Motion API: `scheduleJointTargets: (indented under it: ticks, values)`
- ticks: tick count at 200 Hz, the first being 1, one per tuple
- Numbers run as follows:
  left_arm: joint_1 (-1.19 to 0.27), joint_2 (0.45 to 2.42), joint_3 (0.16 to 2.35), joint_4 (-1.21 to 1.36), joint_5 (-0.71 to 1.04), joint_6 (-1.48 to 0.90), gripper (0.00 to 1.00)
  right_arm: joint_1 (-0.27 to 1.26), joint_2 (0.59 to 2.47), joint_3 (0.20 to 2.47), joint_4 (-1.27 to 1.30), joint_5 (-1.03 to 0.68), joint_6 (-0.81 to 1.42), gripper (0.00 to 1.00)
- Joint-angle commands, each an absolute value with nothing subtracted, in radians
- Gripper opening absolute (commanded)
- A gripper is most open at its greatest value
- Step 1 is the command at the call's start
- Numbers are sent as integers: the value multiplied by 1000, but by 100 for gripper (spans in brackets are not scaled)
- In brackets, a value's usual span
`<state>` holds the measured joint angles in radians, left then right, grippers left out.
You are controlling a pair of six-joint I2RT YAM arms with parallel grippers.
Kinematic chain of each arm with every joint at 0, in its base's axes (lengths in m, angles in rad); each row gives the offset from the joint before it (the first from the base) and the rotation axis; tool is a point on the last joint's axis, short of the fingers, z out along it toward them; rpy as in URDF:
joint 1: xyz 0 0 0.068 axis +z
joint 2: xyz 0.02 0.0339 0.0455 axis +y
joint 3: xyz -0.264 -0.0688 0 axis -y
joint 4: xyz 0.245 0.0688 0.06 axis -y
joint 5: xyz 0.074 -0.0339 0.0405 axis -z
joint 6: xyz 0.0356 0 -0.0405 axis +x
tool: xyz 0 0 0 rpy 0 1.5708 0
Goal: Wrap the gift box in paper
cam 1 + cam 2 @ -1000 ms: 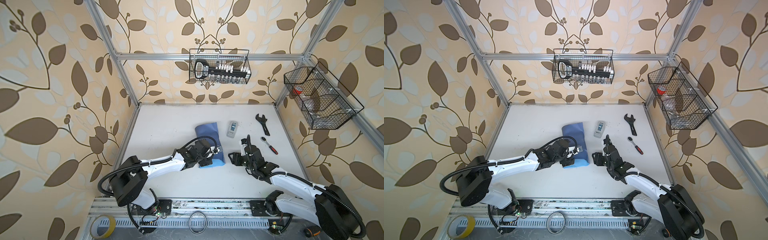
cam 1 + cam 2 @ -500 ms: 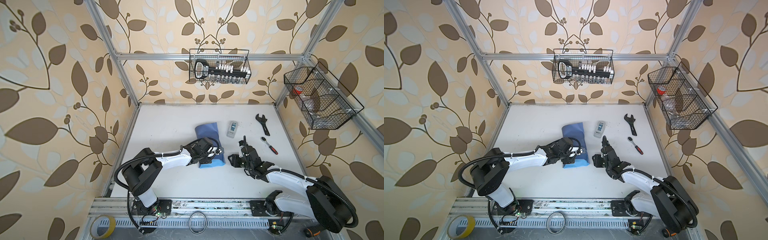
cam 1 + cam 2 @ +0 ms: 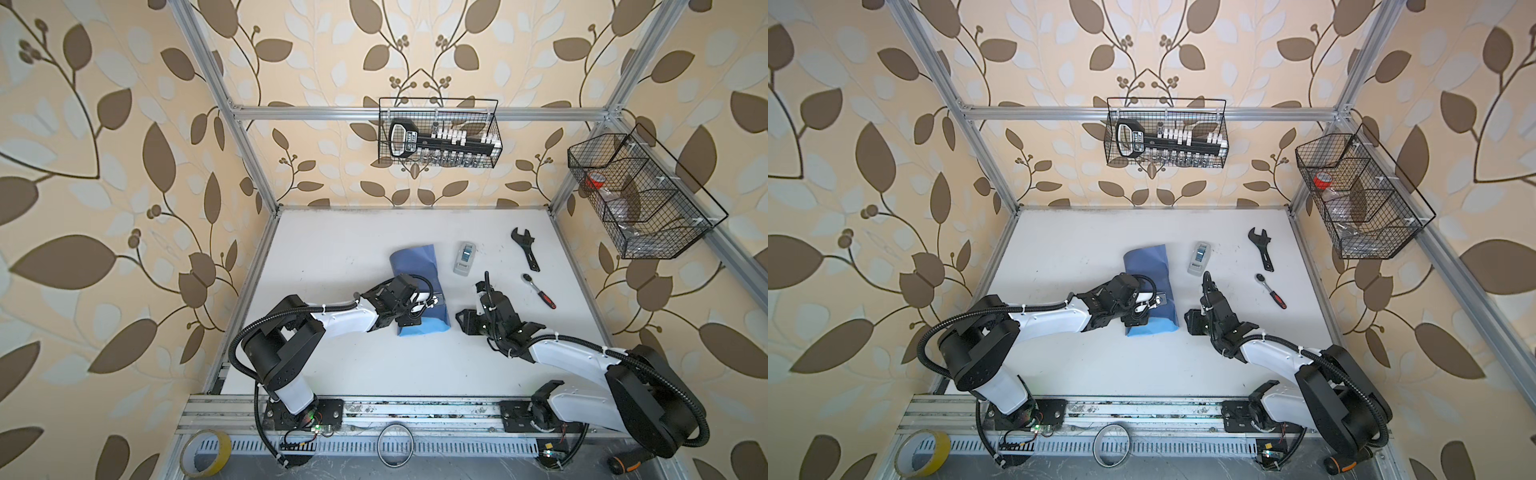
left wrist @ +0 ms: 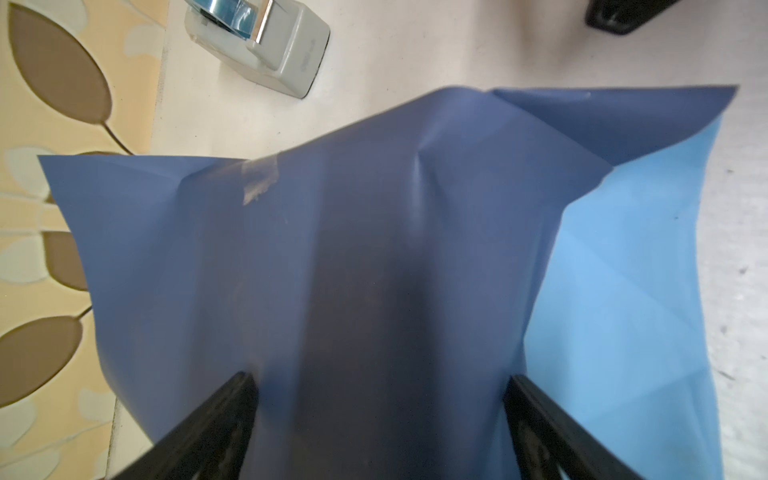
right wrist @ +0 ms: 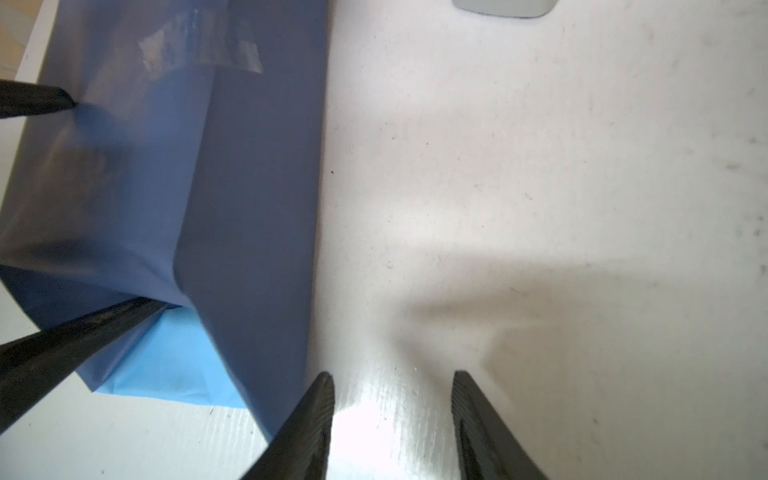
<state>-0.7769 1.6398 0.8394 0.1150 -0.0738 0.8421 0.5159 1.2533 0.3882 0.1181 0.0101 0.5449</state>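
Observation:
The paper (image 3: 415, 266) (image 3: 1148, 262) lies mid-table as a slate-blue bundle folded over the gift box, which is hidden under it. A strip of clear tape (image 4: 259, 178) holds the seam, and the light-blue inner face (image 4: 623, 270) shows at the near open end. My left gripper (image 3: 424, 309) (image 4: 380, 376) has its jaws standing wide across the bundle, one finger against the paper on each side. My right gripper (image 3: 459, 320) (image 5: 392, 374) hovers low over bare table just right of the paper's edge (image 5: 249, 166). It is open with nothing between its fingers.
A grey-white tape dispenser (image 3: 464, 258) (image 4: 257, 37) stands just beyond the bundle to the right. A black wrench (image 3: 525, 249) and a red-handled ratchet (image 3: 539, 290) lie further right. Wire baskets (image 3: 438, 133) (image 3: 640, 195) hang on the back and right walls.
The right gripper's jaws have narrowed and it has edged a little left toward the paper. The left arm's elbow swung in while its gripper stayed on the bundle.

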Motion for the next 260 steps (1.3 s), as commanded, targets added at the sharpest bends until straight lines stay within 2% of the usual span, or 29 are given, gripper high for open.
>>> scheduleJointTargets:
  ticks: [1, 34, 99, 260]
  values:
    - [-762, 1599, 806, 140, -26, 899, 94, 522, 1269, 416, 120, -1, 524, 47]
    - [-757, 1569, 792, 141, -5, 888, 94, 527, 1284, 428, 121, -5, 523, 48]
    - [-766, 1622, 850, 84, -44, 866, 91, 549, 1329, 439, 152, -9, 541, 47]
    - [-800, 1674, 853, 57, -155, 876, 90, 547, 1366, 455, 180, -31, 537, 42]
